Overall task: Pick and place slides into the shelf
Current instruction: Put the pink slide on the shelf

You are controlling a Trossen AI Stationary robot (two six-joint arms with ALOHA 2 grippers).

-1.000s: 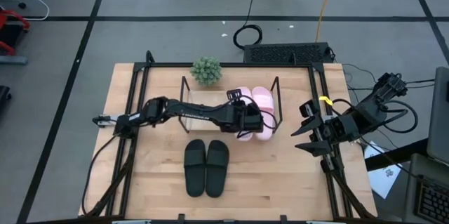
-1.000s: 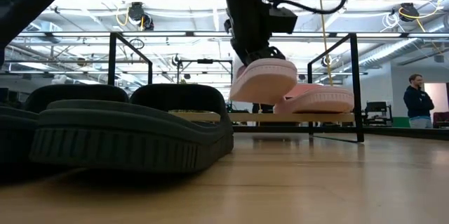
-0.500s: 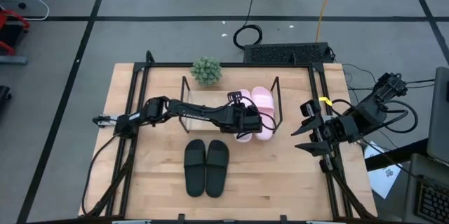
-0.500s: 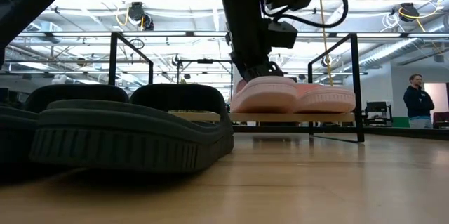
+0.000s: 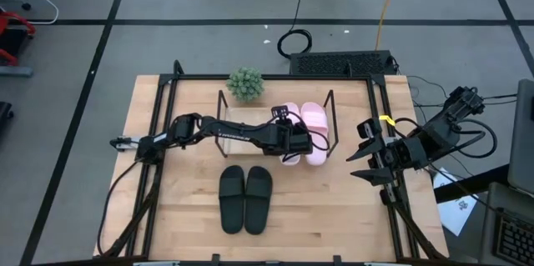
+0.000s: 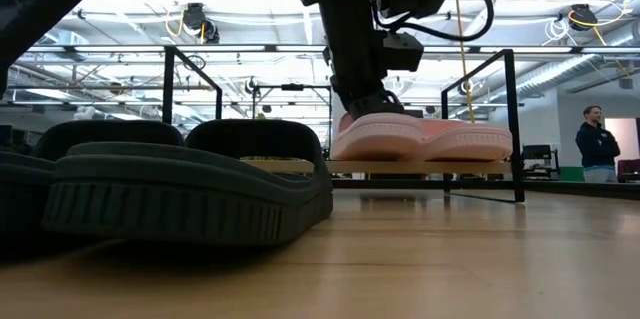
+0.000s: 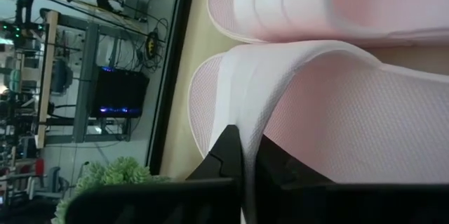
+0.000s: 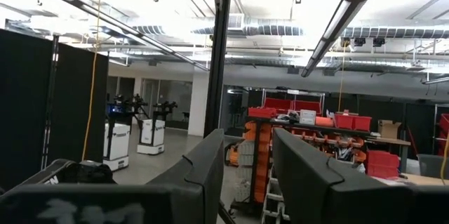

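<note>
Your left arm reaches long and low across the bench (image 5: 183, 208) to the shelf (image 5: 327, 124), elbow near the bench's left edge, wrist tipped down over the shelf's right half. The left gripper (image 5: 294, 143) is pinching the strap edge of a pale pink slide (image 7: 337, 112), which lies flat on the shelf's wooden board; in the left wrist view the dark fingers (image 7: 228, 157) close on either side of the strap. The second pink slide (image 5: 314, 121) lies just beside it on the shelf, toward the shelf's right end. The black pair (image 5: 245, 198) sits side by side on the bench in front of the shelf, well apart from it. A small green plant (image 5: 245, 83) stands behind the shelf's left corner. Your right arm waits folded off the bench's right edge, far from the shelf, its right gripper (image 8: 242, 175) spread with nothing between the fingers.
</note>
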